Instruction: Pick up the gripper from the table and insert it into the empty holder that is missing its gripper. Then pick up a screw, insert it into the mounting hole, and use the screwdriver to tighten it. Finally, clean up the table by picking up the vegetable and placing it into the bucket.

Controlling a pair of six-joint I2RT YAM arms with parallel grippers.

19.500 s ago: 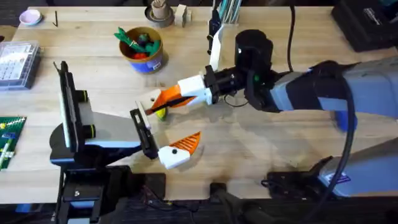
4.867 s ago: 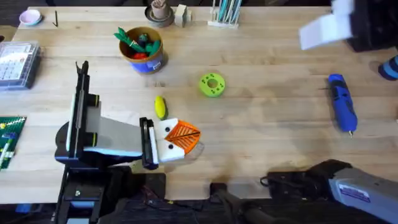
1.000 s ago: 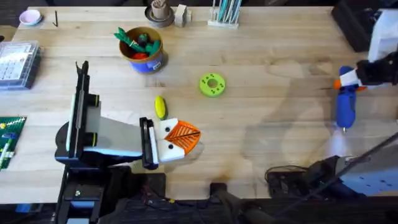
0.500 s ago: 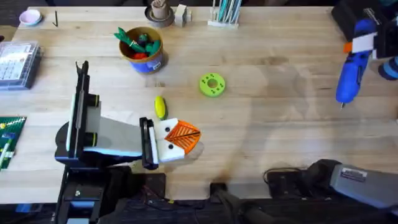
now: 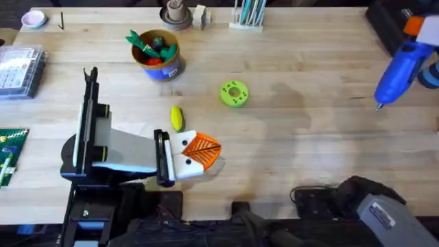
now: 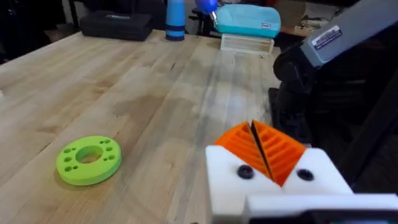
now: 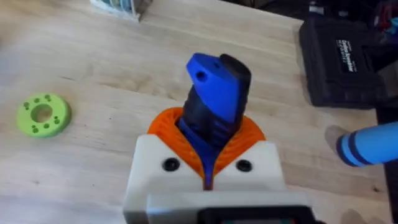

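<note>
Overhead: right gripper [image 5: 413,31] clamps the screwdriver [image 5: 398,71] above the table [image 5: 309,137]

Wooden table [image 5: 302,137] with vegetable [image 5: 177,117], bucket [image 5: 159,56]

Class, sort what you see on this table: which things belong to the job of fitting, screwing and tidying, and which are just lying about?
Job: screwdriver, held in the right gripper; yellow vegetable; bucket; left gripper, shut.

Lying about: green disc; black case; clear parts box; pink dish.
</note>
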